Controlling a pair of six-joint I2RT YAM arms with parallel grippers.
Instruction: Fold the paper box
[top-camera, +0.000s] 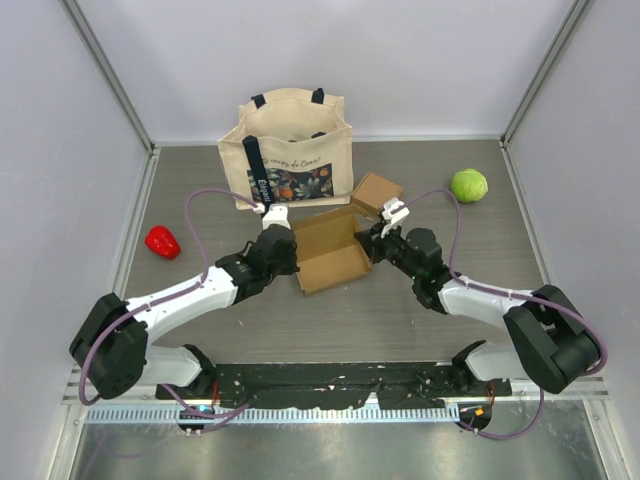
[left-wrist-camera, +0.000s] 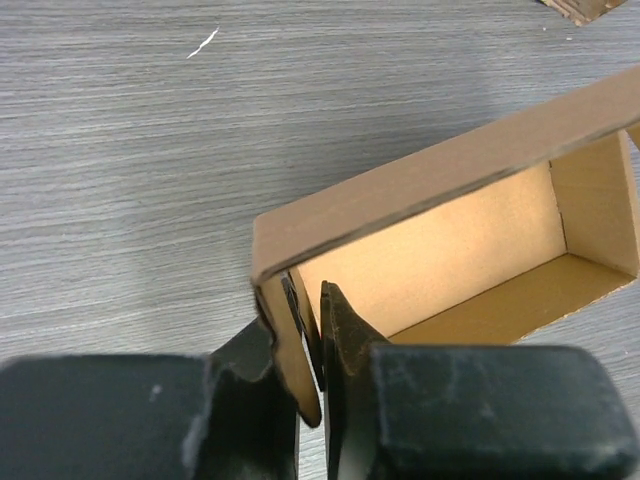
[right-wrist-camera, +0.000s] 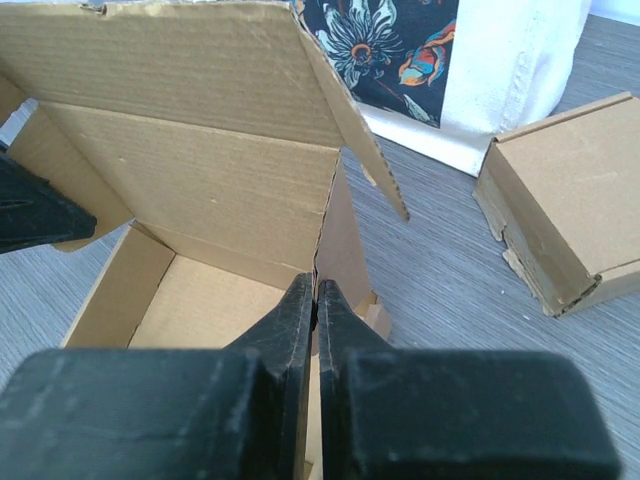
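The left pincer (left-wrist-camera: 308, 305) clamps one side wall of the open brown cardboard box (top-camera: 330, 262); the right pincer (right-wrist-camera: 314, 298) pinches the opposite wall.

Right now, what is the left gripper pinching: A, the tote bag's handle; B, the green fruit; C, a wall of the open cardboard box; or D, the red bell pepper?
C: the left gripper has a finger on each side of an end wall of the open cardboard box, clamped on it.
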